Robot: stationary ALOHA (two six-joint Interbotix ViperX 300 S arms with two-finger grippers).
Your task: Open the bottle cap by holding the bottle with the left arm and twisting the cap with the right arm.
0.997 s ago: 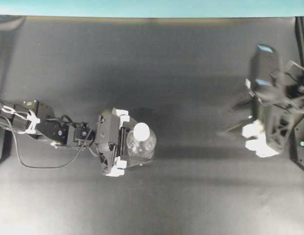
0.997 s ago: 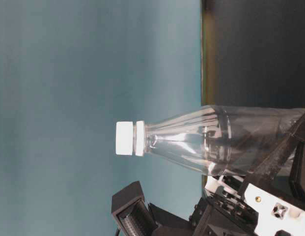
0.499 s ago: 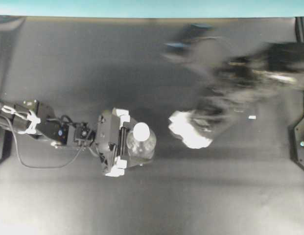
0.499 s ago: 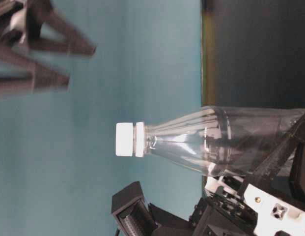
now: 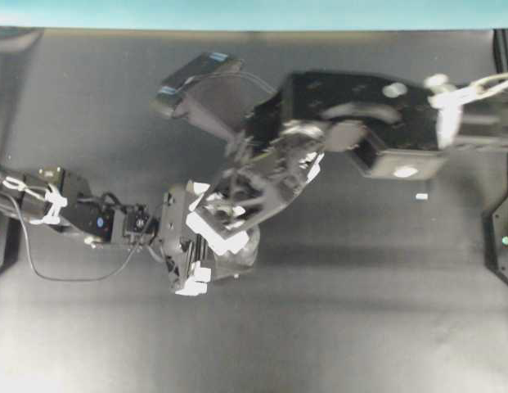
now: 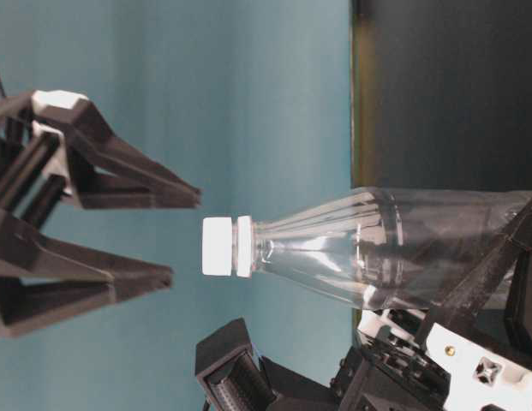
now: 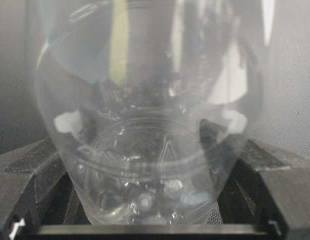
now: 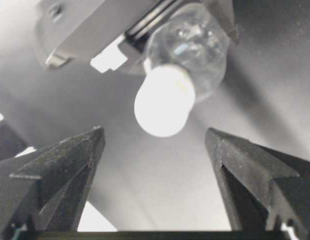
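Black matting covers the table [image 5: 335, 327], and on it work two arms, with one bottle between them. At the left of the overhead view lies the left arm [image 5: 74, 217], slim, trailing one loose black cable [image 5: 65, 274] and banded with a white zip tie [image 5: 51, 205]. Its gripper, the left gripper [image 5: 206, 239], is clamped about the lower body of the bottle [image 6: 394, 244]; the left wrist view shows the clear round body [image 7: 145, 125] pressed between the two dark fingers, one on each side. The bottle stands upright on the table, just left of the middle of the overhead view. Its single white bottle cap [image 6: 218, 246] is on the neck and bare, nothing touching it.

Directly above the cap is the right gripper [image 6: 182, 235], its two lattice fingers spread wide, holding nothing; in the right wrist view the cap [image 8: 163, 100] sits between the two black fingertips [image 8: 90, 145]. The right arm [image 5: 384, 127] reaches in from the right edge, bulky and boxy. One small white scrap [image 5: 421, 196] lies on the matting beneath it.
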